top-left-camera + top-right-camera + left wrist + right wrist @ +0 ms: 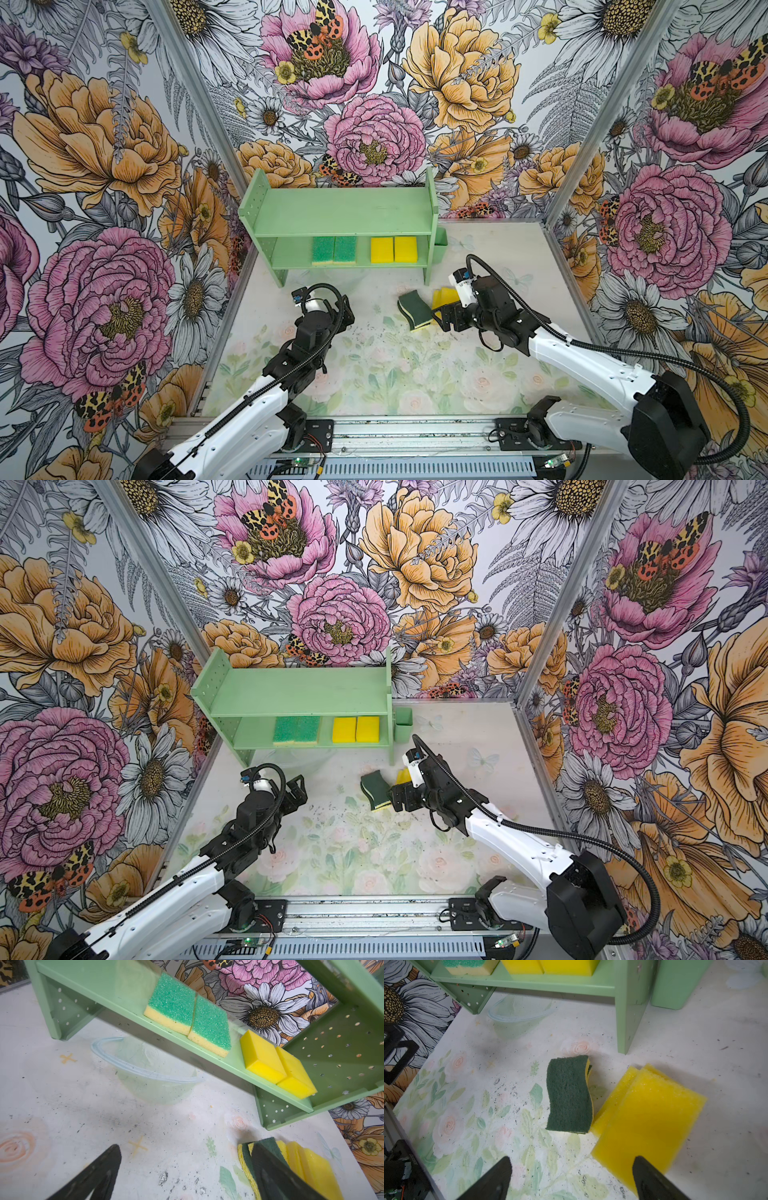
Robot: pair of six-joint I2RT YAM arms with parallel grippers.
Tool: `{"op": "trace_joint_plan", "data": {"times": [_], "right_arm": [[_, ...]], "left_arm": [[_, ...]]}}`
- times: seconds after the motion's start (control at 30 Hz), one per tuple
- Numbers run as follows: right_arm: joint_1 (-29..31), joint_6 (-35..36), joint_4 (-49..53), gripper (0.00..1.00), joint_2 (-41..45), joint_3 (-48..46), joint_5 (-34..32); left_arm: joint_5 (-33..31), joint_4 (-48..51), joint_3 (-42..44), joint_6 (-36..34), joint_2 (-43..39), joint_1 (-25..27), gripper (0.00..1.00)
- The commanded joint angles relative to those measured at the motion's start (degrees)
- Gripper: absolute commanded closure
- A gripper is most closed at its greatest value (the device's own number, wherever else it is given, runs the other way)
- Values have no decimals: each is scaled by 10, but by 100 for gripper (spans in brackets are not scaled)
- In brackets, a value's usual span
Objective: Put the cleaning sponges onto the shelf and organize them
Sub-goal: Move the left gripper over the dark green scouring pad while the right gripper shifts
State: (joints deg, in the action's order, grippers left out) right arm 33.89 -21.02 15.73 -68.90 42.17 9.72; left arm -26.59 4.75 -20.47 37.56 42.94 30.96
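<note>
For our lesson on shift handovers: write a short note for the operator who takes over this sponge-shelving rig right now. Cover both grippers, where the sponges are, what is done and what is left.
Left gripper: open, empty, over the table in front of the shelf.
Right gripper: open, empty, just above the loose sponges.
Done: two bright-green sponges and two yellow sponges lie in side-by-side pairs on the lower tier. The upper tier is bare.
Left: the dark-green wavy sponges and a yellow stack lie on the table in front of the shelf. Their exact count is unclear.
</note>
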Motion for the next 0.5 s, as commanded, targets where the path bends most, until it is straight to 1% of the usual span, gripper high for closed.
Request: {"op": "trace_joint_plan", "data": {"times": [0.0, 0.1, 0.27, 0.47], "right_arm": [[20, -6, -24, 7, -26, 19, -39], [39, -6, -24, 7, -57, 38, -60], [78, -7, -30, 7, -111, 64, -117], [97, -7, -36, 7, -164, 87, -145]], "left_arm": [[-22, 52, -18, 22, -11, 2, 1], [-25, 73, -26, 26, -11, 2, 1], [-39, 125, -42, 34, -16, 2, 1], [-42, 176, -47, 39, -56, -14, 1]]}}
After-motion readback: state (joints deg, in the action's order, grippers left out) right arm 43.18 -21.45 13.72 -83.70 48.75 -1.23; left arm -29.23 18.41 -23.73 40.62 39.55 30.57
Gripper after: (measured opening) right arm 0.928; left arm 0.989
